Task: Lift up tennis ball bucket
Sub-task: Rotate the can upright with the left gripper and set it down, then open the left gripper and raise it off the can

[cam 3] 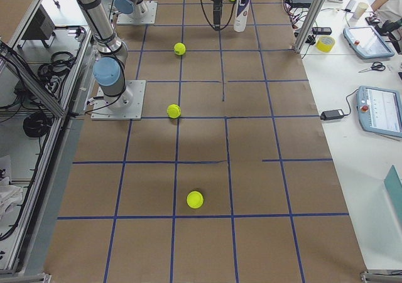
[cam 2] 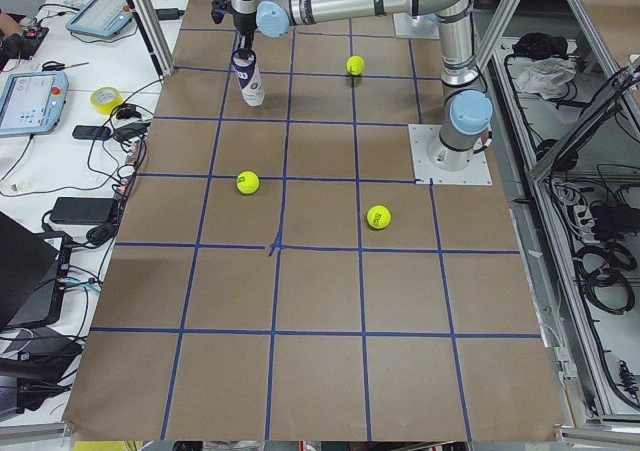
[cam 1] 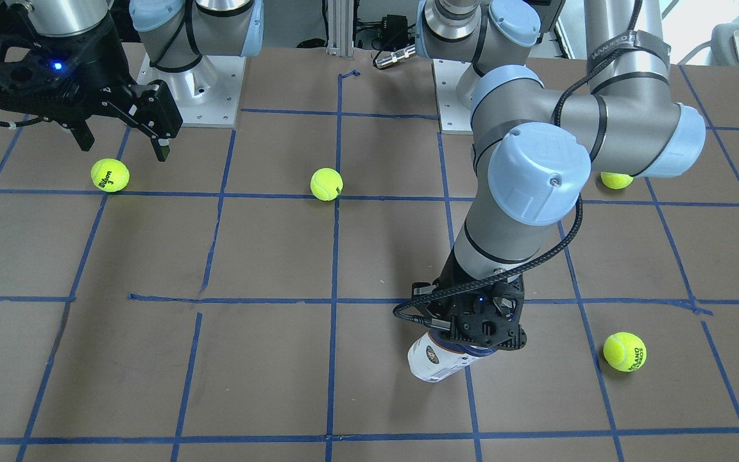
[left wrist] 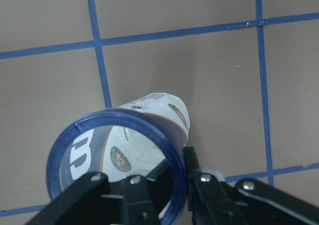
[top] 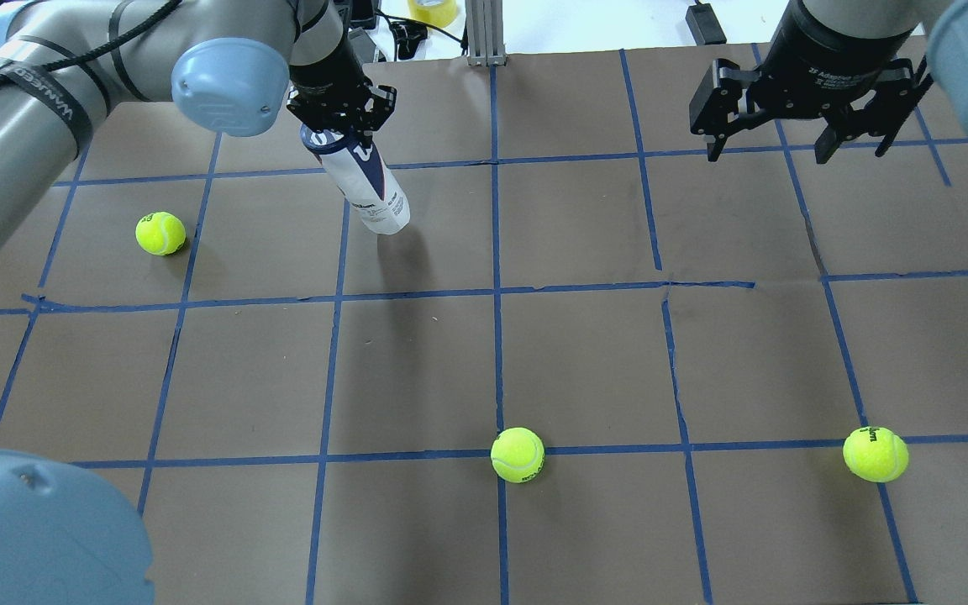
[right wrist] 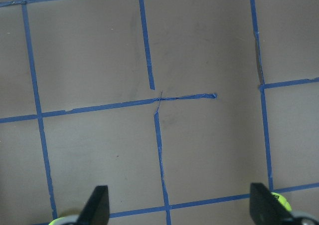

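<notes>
Tennis ball bucket hangs from our left gripper over the far side of the table, left of its middle and well apart from everything else on it; we judge the grasp made and the lift itself the step in hand, though we cannot tell whether the base is clear of the brown surface, since its shadow lies just beside it; our left arm reaches out to it from above, and the next move, as we read it, calls for slowly standing the tube upright on the table before letting go, because a long tube caught only at its top could swing or slip; our right gripper hovers over the right side, spread wide with nothing in it; the left one is clenched on the bucket at its dark blue rim, one finger outside the wall and the other seemingly inside the mouth, so the tube hangs mouth up, roughly upright, directly below the claw; the loose tennis balls lie scattered, none touching it.
</notes>
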